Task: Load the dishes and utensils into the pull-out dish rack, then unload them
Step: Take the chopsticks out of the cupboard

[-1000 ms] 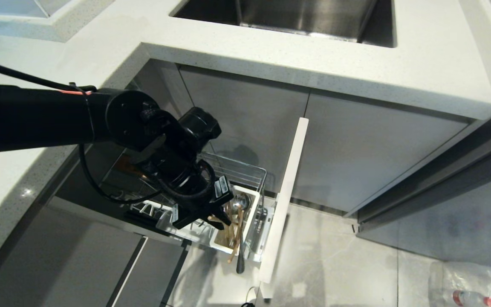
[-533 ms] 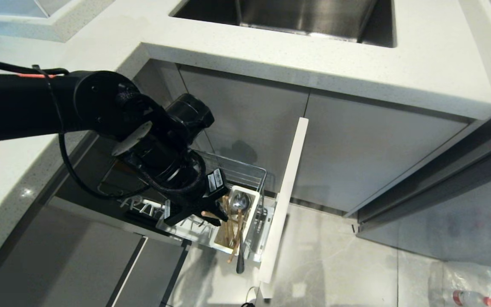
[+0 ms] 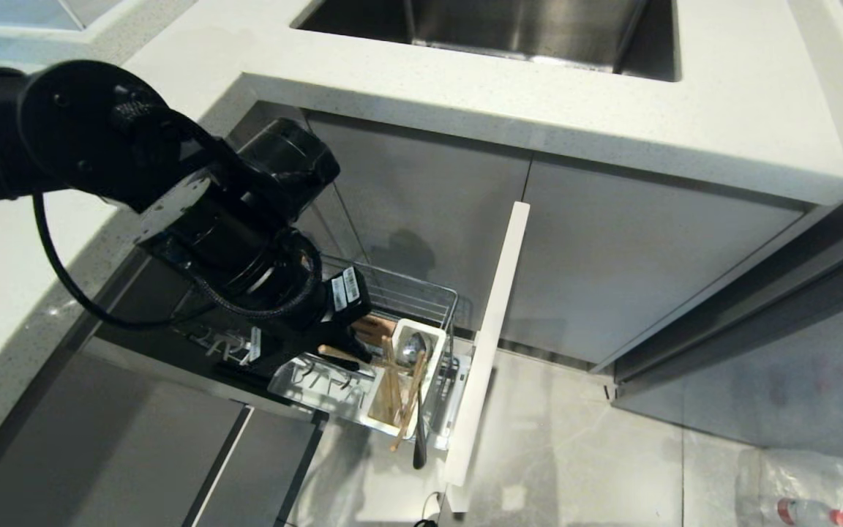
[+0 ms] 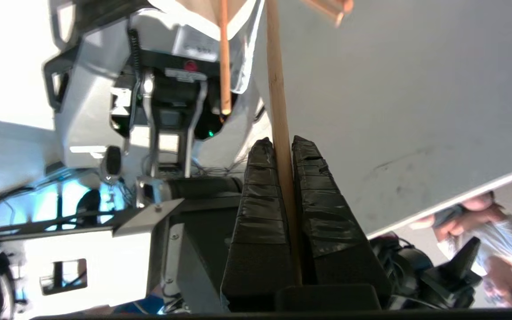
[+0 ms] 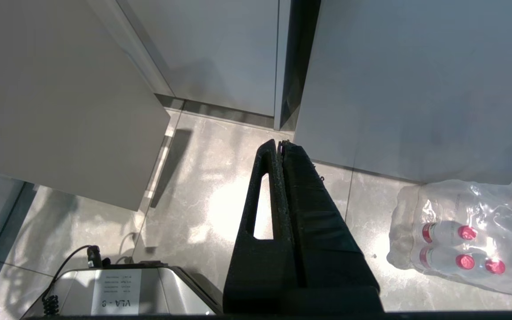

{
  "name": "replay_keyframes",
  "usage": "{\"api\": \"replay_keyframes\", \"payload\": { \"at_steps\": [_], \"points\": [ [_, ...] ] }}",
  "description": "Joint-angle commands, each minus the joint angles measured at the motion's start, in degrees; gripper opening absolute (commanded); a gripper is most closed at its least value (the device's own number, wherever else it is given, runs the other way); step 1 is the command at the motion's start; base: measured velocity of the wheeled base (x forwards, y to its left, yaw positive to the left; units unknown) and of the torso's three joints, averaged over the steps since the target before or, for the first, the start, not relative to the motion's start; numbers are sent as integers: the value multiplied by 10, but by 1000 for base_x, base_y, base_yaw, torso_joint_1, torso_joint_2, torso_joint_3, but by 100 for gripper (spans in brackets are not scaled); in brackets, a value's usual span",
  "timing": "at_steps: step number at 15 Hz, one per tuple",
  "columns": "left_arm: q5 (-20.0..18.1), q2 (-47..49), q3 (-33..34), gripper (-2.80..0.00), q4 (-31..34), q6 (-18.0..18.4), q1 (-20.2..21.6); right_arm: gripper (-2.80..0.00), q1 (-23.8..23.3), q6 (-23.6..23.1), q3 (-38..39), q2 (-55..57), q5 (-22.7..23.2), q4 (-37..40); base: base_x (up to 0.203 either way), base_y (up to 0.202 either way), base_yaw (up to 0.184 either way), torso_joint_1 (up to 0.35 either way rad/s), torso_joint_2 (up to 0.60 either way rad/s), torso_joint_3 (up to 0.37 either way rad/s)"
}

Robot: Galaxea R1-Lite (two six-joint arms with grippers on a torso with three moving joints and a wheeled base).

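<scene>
Left claw (image 4: 283, 146) clamped on one chopstick (image 4: 278, 89) | above cutlery box (image 3: 432, 344), rack's right end | advise: lift straight, clear spoon (image 3: 413, 348) | right claw (image 5: 281, 149) shut, parked.

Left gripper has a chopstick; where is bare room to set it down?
The left gripper holds a light-brown wooden chopstick. The speckled white stone countertop around the steel sink is bare. The white plastic cutlery box is crowded with utensils.
</scene>
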Motion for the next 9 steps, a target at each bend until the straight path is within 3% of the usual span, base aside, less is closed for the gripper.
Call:
{"api": "replay_keyframes", "payload": {
  "at_steps": [1, 4, 9],
  "points": [
    [3, -8, -10, -280, 22, -3, -4, -280, 0, 0, 1, 0, 0, 0, 0, 0, 0, 0, 0, 0],
    [23, -10, -11, -280, 41, 0, -10, -280, 0, 0, 1, 0, 0, 0, 0, 0, 0, 0, 0, 0],
    [21, -49, -43, -280, 87, -1, -32, -280, 0, 0, 1, 0, 0, 0, 0, 0, 0, 0, 0, 0]
  ]
}}
